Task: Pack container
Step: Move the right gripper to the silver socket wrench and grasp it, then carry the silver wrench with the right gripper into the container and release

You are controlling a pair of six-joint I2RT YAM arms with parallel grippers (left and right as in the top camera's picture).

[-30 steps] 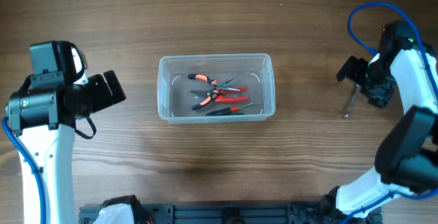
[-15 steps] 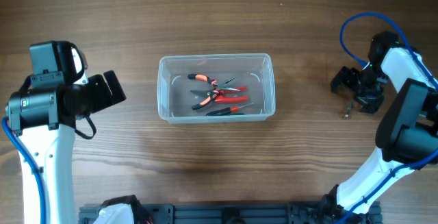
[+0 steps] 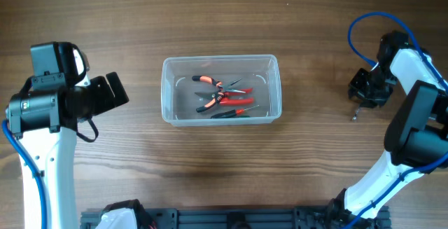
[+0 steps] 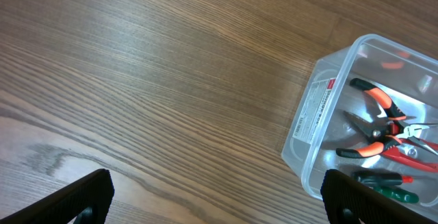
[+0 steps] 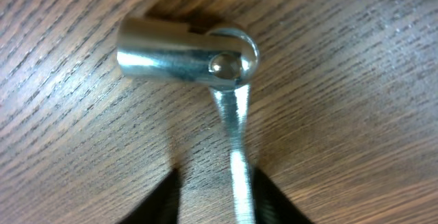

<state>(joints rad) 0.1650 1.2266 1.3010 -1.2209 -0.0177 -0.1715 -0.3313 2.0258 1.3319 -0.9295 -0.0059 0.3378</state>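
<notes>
The container (image 3: 168, 89), a clear plastic tub, stands at the table's middle; its near corner (image 4: 311, 125) shows in the left wrist view. Inside lie orange-handled pliers (image 3: 208, 81), red-handled cutters (image 3: 236, 102) and a dark screwdriver (image 3: 231, 115). At the far right a silver metal wrench (image 5: 185, 51) with a swivel socket head lies flat on the wood. My right gripper (image 5: 222, 186) straddles its thin handle (image 5: 237, 142), jaws narrowed, a gap still showing on the left side. Only the wrench's end (image 3: 355, 115) pokes out below that gripper (image 3: 365, 96) in the overhead view. My left gripper (image 4: 219, 196) is wide open, left of the tub.
A white label (image 4: 316, 107) is stuck on the tub's short wall. Bare wooden table (image 3: 224, 166) surrounds the tub. A blue cable (image 3: 360, 26) loops above the right arm. A black rail (image 3: 231, 218) runs along the front edge.
My right gripper has dropped onto the wrench and its jaws have narrowed from wide open around the handle. The left arm and the tub have not moved.
</notes>
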